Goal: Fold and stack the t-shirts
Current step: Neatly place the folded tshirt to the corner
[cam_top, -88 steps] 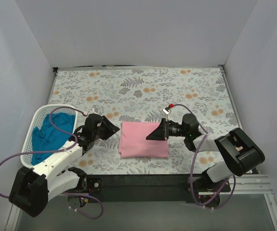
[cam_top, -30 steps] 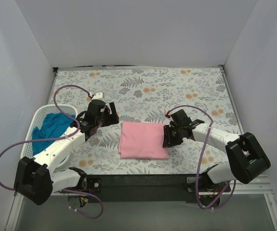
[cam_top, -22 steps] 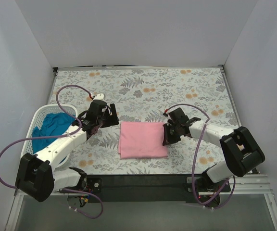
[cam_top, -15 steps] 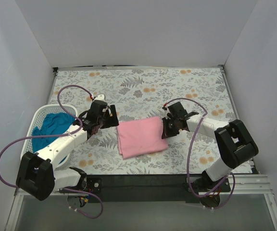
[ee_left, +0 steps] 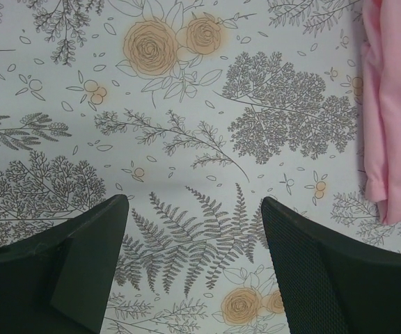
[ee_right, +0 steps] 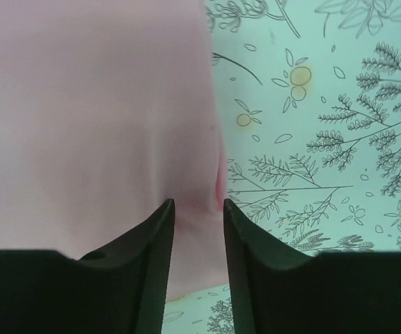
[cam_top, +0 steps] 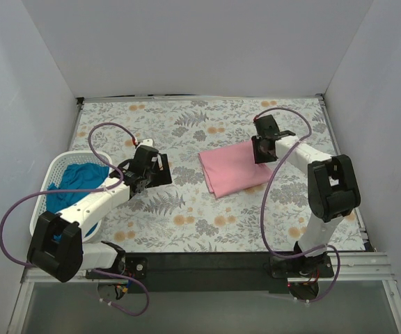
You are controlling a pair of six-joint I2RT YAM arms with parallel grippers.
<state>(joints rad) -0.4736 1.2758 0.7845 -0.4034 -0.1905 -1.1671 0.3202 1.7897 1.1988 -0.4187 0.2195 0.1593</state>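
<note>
The light pink t-shirt (cam_top: 232, 170) lies folded and skewed on the floral table, right of centre. My right gripper (cam_top: 262, 154) stands over its far right edge. In the right wrist view its fingers (ee_right: 198, 203) are parted a little, open, astride a small pucker in the pink t-shirt (ee_right: 96, 104). The teal-blue t-shirt (cam_top: 79, 182) lies crumpled in the basket at the left. My left gripper (cam_top: 164, 172) hovers wide open over bare cloth between basket and pink t-shirt. The left wrist view shows nothing between the fingers of the left gripper (ee_left: 193, 205), and the pink t-shirt's edge (ee_left: 392, 104) at the right.
A white lattice basket (cam_top: 58, 167) stands at the table's left edge, against the left wall. White walls close in the table on three sides. Purple cables loop from both arms.
The right gripper dragged the pink t-shirt from front centre toward the back right, turning it askew, and its jaws have since parted. The left arm barely shifted.
</note>
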